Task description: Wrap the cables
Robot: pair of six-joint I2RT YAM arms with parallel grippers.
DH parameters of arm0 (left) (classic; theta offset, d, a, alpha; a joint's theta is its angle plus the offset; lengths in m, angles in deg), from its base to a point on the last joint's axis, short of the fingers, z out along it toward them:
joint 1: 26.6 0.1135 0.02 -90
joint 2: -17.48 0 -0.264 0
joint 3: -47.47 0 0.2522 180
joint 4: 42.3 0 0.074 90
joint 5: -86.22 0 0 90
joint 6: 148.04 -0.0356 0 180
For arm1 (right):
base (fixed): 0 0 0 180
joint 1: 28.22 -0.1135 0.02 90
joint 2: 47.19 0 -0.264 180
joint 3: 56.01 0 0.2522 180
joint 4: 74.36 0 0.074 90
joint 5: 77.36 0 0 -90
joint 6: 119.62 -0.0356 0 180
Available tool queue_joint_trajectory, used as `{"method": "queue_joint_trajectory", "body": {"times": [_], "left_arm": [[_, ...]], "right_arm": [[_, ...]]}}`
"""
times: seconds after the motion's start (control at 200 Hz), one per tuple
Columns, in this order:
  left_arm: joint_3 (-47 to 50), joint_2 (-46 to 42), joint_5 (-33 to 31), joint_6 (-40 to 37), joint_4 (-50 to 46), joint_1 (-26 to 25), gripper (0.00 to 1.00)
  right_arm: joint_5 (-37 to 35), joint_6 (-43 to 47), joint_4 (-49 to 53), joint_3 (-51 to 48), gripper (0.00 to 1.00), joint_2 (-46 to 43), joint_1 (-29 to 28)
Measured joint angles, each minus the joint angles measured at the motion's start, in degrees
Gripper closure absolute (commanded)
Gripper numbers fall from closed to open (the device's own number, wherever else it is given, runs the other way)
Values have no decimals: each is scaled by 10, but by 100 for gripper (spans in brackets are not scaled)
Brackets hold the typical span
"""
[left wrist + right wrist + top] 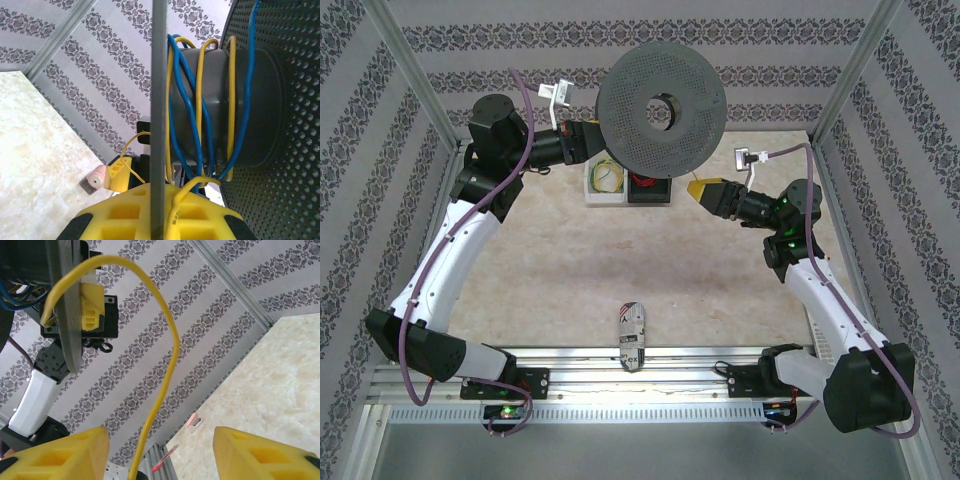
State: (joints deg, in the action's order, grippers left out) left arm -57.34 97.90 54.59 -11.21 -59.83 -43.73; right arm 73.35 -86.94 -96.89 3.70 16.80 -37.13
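A big dark grey perforated spool (660, 110) hangs above the back of the table. My left gripper (588, 140) is shut on the thin edge of its flange (158, 120). Yellow cable (201, 105) and blue cable (182, 100) are wound loosely round the hub, and one yellow strand (187, 200) lies over my left gripper (159, 205) beside the flange. My right gripper (705, 190) is just right of the spool. In the right wrist view a free length of yellow cable (162, 390) arcs from the spool (67, 305) down between the right gripper's (160, 452) open fingers, touching neither.
A white box (607, 180) with a coil of yellow wire and a dark box (648, 187) stand under the spool at the back. A patterned packet (631, 335) lies near the front edge. A pink roll (95, 179) and a red pen (165, 460) lie at the table's margin.
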Motion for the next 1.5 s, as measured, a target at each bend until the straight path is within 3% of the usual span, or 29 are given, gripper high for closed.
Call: {"method": "queue_joint_trajectory", "body": {"times": [0.25, 0.49, 0.774, 1.019, 1.279, 1.499], "left_arm": [[5, -1, 14, 4, 8, 0, 100], [17, -3, 18, 6, 17, 0, 100], [22, -7, 31, -1, 13, 0, 100], [19, -8, 47, -60, -69, 4, 100], [-39, -8, 45, -188, -241, 8, 100], [-92, -1, -4, -320, -398, 11, 100]], "right_arm": [[-5, 0, -4, 17, 61, 14, 0], [-7, -2, -7, 23, 100, 17, -3], [3, 16, 24, 24, 100, 18, 36], [24, 59, 78, 45, 100, 14, 90], [59, 72, 97, 88, 100, 21, 151], [73, 79, 117, 169, 100, 72, 162]]}}
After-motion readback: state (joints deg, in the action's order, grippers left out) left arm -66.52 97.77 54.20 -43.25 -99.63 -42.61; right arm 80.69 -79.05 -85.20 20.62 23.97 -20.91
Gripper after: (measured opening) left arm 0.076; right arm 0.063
